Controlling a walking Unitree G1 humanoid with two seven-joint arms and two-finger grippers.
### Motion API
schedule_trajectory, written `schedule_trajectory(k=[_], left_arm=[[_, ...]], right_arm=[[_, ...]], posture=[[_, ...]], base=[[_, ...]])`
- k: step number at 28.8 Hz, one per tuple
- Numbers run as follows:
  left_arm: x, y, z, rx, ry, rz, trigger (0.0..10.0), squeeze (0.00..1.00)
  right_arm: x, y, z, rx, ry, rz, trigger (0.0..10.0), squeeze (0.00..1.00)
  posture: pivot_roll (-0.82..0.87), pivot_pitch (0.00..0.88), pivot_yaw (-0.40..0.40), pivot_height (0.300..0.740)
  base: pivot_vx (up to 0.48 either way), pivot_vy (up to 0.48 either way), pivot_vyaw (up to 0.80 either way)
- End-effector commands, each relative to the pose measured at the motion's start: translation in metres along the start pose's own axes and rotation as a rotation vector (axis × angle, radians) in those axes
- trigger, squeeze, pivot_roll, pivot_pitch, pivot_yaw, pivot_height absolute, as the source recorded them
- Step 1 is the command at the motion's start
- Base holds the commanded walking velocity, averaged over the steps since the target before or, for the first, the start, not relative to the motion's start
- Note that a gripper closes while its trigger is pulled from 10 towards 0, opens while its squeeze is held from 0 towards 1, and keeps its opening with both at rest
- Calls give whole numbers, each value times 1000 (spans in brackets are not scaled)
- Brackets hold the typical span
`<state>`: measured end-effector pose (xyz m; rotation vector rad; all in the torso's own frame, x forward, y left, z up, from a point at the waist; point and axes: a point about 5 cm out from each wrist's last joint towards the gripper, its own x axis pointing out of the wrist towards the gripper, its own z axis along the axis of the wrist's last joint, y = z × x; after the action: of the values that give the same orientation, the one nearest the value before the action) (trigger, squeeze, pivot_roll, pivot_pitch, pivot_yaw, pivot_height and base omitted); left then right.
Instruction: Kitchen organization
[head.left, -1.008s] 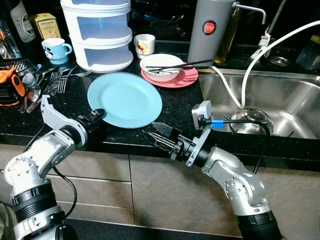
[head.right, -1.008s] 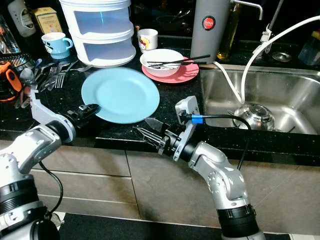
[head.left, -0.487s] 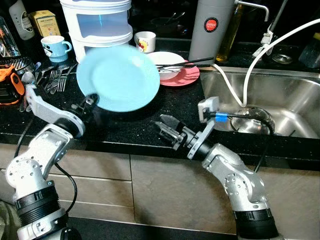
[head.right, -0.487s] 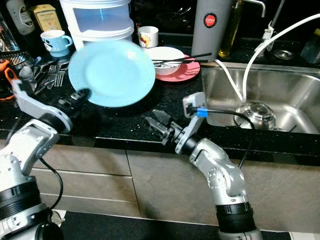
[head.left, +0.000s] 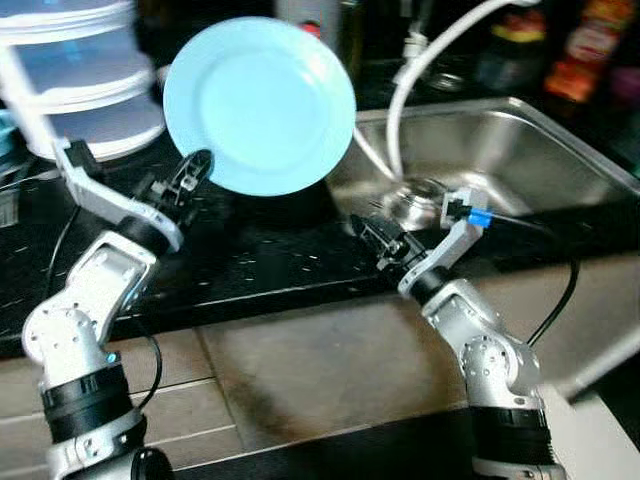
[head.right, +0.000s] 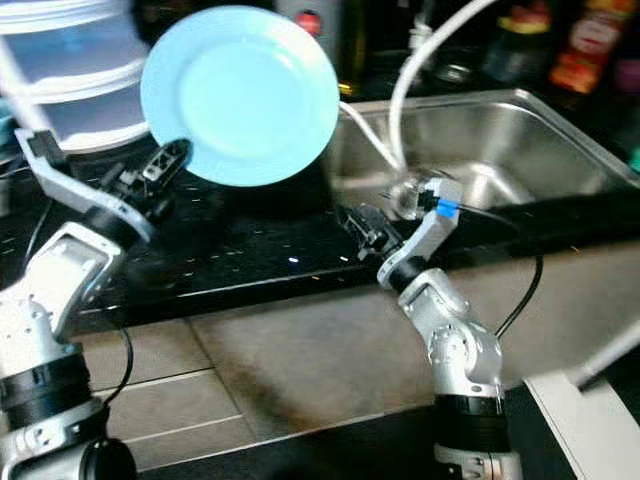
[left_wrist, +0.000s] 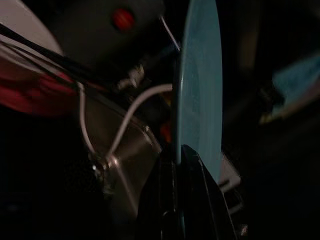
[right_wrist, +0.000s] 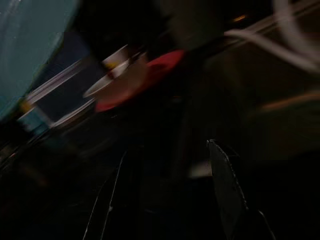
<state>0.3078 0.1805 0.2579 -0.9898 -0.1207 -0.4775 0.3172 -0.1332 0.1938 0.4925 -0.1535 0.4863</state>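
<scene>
The light blue plate (head.left: 259, 103) is lifted clear of the dark surface (head.left: 250, 255), tilted nearly upright with its face toward the camera. The left end effector (head.left: 192, 170) pinches its lower rim, and in the left wrist view the two black fingers (left_wrist: 197, 200) are clamped on either side of the plate's thin edge. Up and away from that end effector, behind the plate, a white hose (head.left: 420, 60) curves down into the steel sink (head.left: 500, 160). A stack of white containers (head.left: 75, 90) stands on the surface just beyond the left arm. The right end effector (head.left: 372, 236) hovers over the surface's front edge beside the sink, below and to the right of the plate, its fingers spread apart and holding nothing. In the right wrist view a blurred red plate (right_wrist: 150, 75) with a white bowl (right_wrist: 112, 82) lies ahead of those fingers.
</scene>
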Motion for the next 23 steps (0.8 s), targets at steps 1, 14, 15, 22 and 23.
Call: schedule_trajectory(k=[1,14,15,22,23], left_arm=[[2,-2,2,49,-10,3,10000,0],[26,-20,-11,351,60,-70,10000,0],[28,-21,-14,365,69,-66,10000,0],[45,-27,-25,487,57,-64,10000,0],[48,-27,-24,534,41,-49,10000,0]], right_arm=[[0,-3,0,-1,-12,-26,10000,0],[-3,-5,5,-56,-33,-75,10000,0],[-3,-4,5,-62,-32,-74,10000,0],[-3,-1,5,-103,-27,-62,10000,0],[-3,-1,5,-111,-28,-61,10000,0]], posture=[[48,0,29,740],[33,0,32,740],[33,0,32,740],[17,0,37,740],[17,0,37,740]], base=[[0,0,-800],[0,0,-800],[0,0,-800],[0,0,-800],[0,0,-800]])
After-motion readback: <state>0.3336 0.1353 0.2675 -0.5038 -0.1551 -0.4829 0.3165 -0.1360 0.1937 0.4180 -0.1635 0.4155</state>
